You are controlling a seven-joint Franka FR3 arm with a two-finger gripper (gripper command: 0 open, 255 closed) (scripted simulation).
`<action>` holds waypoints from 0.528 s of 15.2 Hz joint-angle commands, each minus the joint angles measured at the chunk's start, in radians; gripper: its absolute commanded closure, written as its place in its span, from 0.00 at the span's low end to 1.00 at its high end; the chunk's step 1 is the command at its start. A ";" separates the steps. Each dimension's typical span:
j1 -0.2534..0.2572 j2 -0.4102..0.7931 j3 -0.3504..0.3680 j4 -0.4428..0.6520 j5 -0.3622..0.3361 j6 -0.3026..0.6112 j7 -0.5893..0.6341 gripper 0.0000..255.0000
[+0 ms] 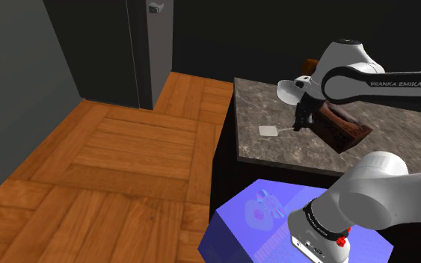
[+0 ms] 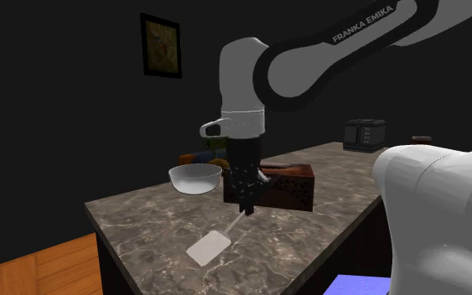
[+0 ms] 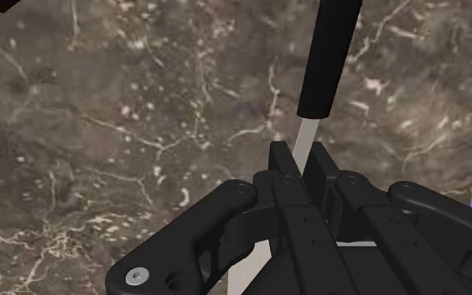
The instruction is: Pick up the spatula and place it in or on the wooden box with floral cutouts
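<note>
My black gripper (image 1: 300, 125) (image 2: 243, 208) (image 3: 303, 161) is shut on the thin white shaft of the spatula (image 2: 210, 246) (image 3: 303, 134). The spatula's black handle (image 3: 329, 59) sticks out past the fingers, while its flat white blade (image 1: 268, 131) slants down to the marble counter; I cannot tell whether it touches. The dark brown wooden box (image 1: 343, 128) (image 2: 288, 186) stands on the counter just behind the gripper, close beside it.
A white bowl (image 1: 294, 90) (image 2: 196, 178) sits on the counter (image 1: 276, 153) next to the box. A dark toaster (image 2: 364, 134) stands at the far end. The counter's edge drops to a wooden floor (image 1: 111, 172). The blue stand (image 1: 253, 224) is below.
</note>
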 commanded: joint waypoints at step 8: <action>0.009 -0.055 0.050 0.092 0.044 -0.146 -0.013 1.00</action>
